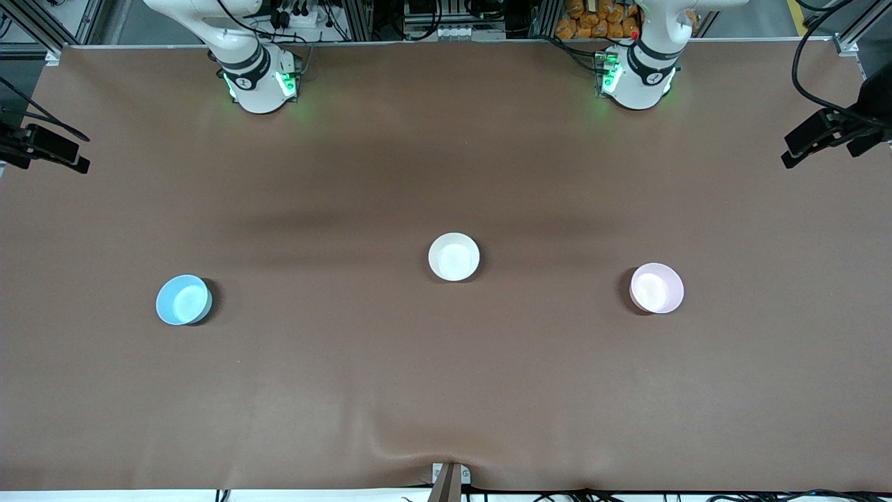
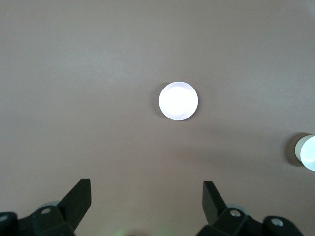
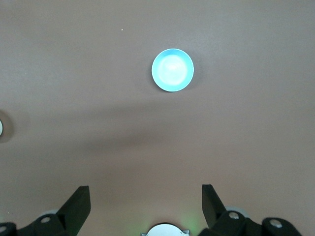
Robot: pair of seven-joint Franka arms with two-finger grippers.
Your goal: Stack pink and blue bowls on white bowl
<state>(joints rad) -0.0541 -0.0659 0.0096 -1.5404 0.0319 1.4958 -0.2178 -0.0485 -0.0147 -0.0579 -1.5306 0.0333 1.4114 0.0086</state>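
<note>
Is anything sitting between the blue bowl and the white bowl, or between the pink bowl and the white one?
Nothing visible. Only bare tabletop lies between the blue bowl and the white bowl, and between the pink bowl and the white bowl. Both tools, left and right, are open high above the table.

Three bowls stand upright and well apart on the brown-covered bench (image 1: 446,376). The white bowl (image 1: 454,256) sits about midway along the bench. The light blue bowl (image 1: 183,300) lies toward the right arm's end, a little nearer to the front camera than the white one. The pale pink bowl (image 1: 656,288) lies toward the left arm's end, also slightly nearer to the camera than the white one. The right arm's base (image 1: 259,84) and the left arm's base (image 1: 637,78) stand at the bench's top edge, each glowing green. Both end effectors show here.
</note>
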